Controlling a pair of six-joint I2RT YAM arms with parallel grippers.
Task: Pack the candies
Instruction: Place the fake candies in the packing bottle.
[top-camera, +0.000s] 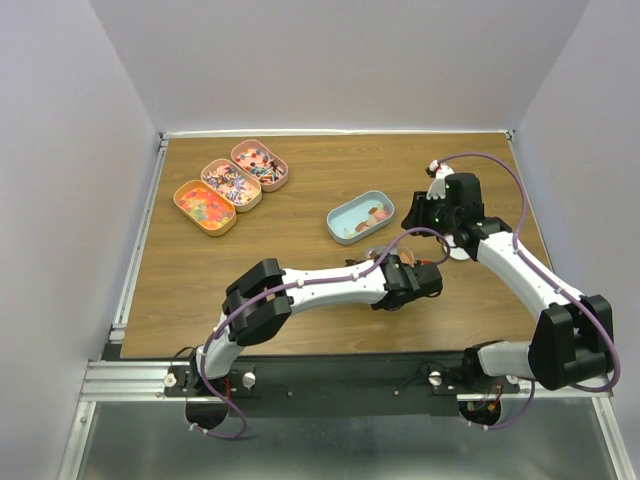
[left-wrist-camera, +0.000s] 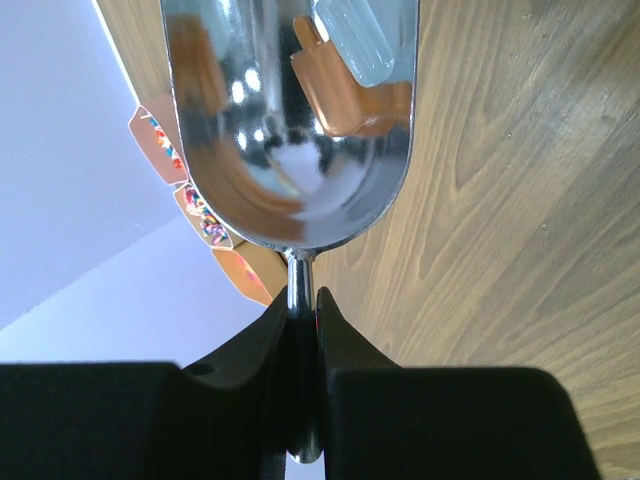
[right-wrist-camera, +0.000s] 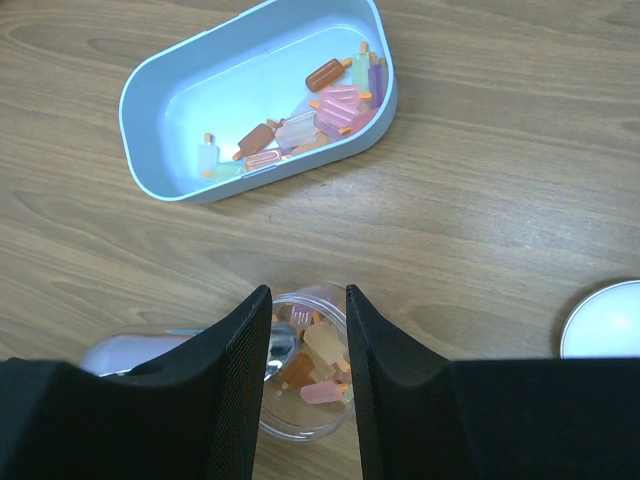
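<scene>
Wood counter (top-camera: 300, 180). My left gripper (left-wrist-camera: 303, 310) clenched on the scoop (left-wrist-camera: 290, 150) handle; my right gripper (right-wrist-camera: 308, 300) hovered above a clear cup (right-wrist-camera: 310, 410) of candies (right-wrist-camera: 322, 345), blue tin (right-wrist-camera: 160, 90) ahead.

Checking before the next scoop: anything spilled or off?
Nothing stands out. The candies in the blue tin lie along one long side, but none lie loose on the table.

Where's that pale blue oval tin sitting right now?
In the top view the pale blue tin lies right of the table's middle, just beyond the clear cup and far right of the three tins near the far-left corner.
</scene>
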